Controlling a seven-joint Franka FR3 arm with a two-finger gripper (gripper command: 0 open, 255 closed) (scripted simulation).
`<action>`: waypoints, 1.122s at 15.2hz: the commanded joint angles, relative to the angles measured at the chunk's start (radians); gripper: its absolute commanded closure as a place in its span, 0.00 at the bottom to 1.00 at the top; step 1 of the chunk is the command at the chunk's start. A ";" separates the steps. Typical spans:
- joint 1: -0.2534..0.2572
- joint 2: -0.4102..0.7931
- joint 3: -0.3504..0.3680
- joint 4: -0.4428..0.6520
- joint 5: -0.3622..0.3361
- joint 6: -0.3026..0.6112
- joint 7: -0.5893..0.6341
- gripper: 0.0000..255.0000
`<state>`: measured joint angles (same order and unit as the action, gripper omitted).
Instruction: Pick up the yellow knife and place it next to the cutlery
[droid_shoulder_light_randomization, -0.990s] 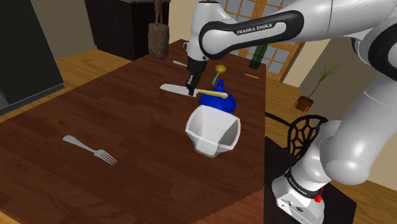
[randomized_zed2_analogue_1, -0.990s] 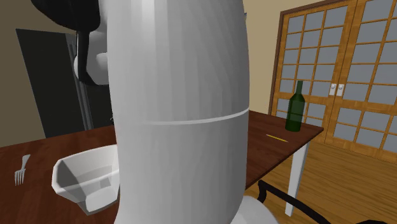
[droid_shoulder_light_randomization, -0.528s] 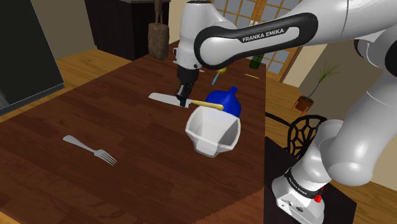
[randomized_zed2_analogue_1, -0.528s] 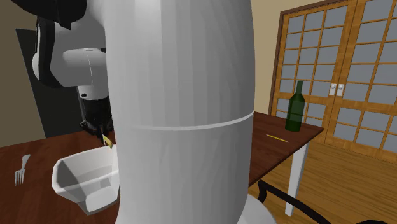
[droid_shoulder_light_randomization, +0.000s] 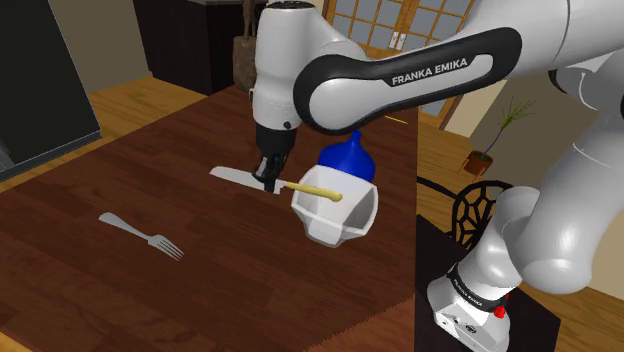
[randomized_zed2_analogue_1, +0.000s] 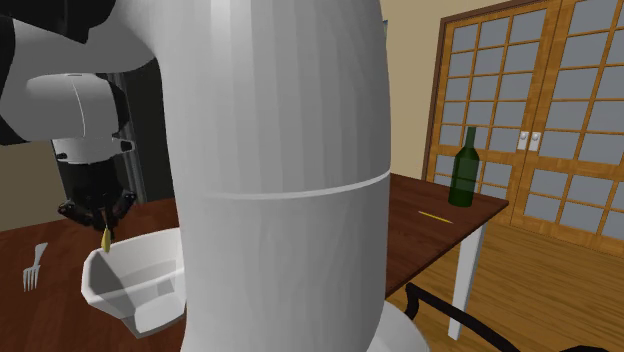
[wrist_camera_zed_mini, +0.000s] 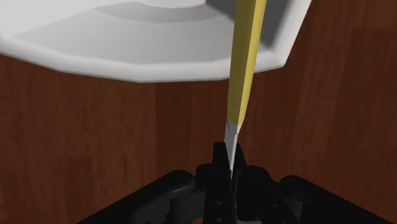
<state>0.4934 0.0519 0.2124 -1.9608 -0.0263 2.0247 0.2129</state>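
- The all-black two-finger gripper (droid_shoulder_light_randomization: 268, 180) points down over the dark brown wooden table (droid_shoulder_light_randomization: 150, 160), just beside the white angular bowl (droid_shoulder_light_randomization: 335, 218) on the shoulder view's left.
- Its fingers (wrist_camera_zed_mini: 219, 167) are pressed together on a slim knife with a yellow handle and a grey blade (droid_shoulder_light_randomization: 310, 190), pinching it where blade and handle meet.
- The knife lies roughly level in that grip and off the table. The grey blade sticks out from the gripper toward the shoulder view's left, and the yellow handle runs the other way, out over the rim of the bowl.
- In the wrist view the handle (wrist_camera_zed_mini: 245, 63) leads straight away from the fingertips and crosses above the bowl's edge (wrist_camera_zed_mini: 127, 44).
- In the second exterior view the handle's yellow end (randomized_zed2_analogue_1: 107, 238) hangs just under the gripper (randomized_zed2_analogue_1: 100, 212), slightly above the bowl's rim (randomized_zed2_analogue_1: 120, 262).
- A grey four-tined fork (droid_shoulder_light_randomization: 140, 233) lies flat on the table, well apart from the knife and nearer the shoulder view's lower left.
- A round blue jug (droid_shoulder_light_randomization: 347, 160) stands right behind the bowl, partly hidden by it.
- A dark green bottle (randomized_zed2_analogue_1: 463, 168) stands near the table's far corner, with a thin yellow sliver (randomized_zed2_analogue_1: 433, 215) lying near it.
- A black openwork chair back (droid_shoulder_light_randomization: 482, 203) stands beside the table, near the stand (droid_shoulder_light_randomization: 470, 300).
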 joint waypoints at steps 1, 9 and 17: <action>0.025 0.015 0.022 0.015 -0.006 -0.002 0.051 1.00; 0.133 0.117 0.100 0.142 -0.047 -0.036 0.249 1.00; 0.264 0.278 0.152 0.355 -0.115 -0.105 0.436 1.00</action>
<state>0.7382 0.3074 0.3586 -1.6362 -0.1314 1.9297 0.6225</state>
